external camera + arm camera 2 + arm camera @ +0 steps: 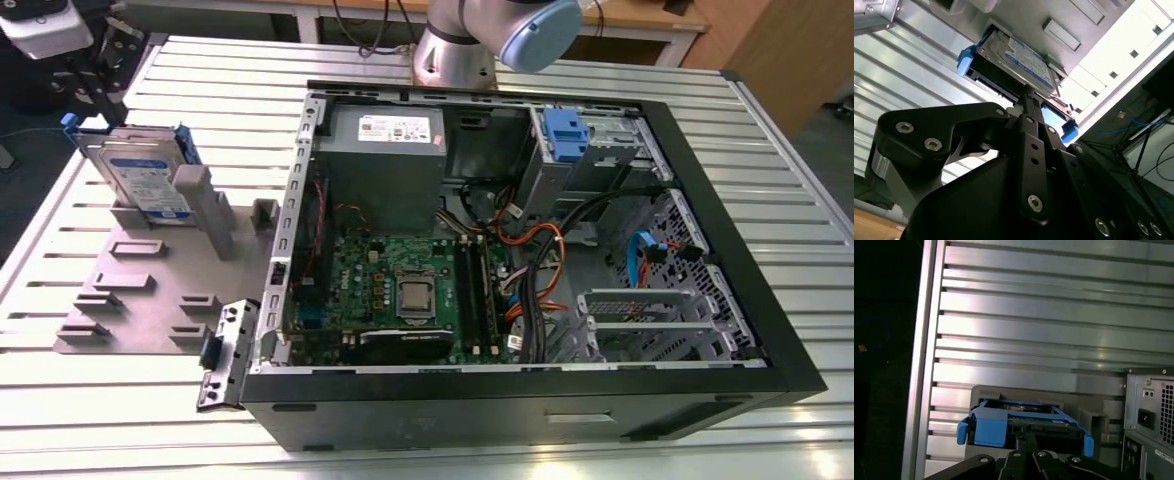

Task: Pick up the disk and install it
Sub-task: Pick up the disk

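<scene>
Disk: upright on edge in grey fixture, bench, long axis vertical; end effector drawn closed, directly above, tips at its top edge.

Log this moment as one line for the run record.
disk: upright in grey holder, outside computer case | gripper: at disk's upper edge | install: not done

light: bright, even | glare: streaks on ribbed table | blown-out: white patch, second wrist view | shadow: off-table dark
</scene>
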`<action>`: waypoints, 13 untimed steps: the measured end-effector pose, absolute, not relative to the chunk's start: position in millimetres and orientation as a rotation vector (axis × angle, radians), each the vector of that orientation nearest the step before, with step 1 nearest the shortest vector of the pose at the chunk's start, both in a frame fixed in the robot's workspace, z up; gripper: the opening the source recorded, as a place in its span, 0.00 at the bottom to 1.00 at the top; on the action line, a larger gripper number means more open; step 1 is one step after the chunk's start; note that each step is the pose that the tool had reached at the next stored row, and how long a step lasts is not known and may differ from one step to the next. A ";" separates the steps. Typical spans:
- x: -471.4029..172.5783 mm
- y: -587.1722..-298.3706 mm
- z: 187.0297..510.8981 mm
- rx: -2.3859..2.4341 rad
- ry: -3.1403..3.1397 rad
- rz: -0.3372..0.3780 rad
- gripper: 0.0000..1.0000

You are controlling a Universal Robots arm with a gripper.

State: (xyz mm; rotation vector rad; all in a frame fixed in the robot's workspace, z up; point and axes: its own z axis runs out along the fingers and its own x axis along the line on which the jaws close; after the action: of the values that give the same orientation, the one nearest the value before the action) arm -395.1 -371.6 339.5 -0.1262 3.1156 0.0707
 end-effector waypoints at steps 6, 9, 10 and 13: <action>-395.1 -371.6 338.3 -0.284 3.108 0.072 0.11; -395.1 -371.6 338.1 -0.354 3.101 0.073 0.11; -395.1 -371.6 338.1 -0.372 3.099 0.074 0.11; -395.1 -371.6 338.1 -0.416 3.095 0.074 0.11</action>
State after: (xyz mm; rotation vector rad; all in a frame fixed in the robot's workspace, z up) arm -395.1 -371.6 338.1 -0.4158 3.0945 0.0741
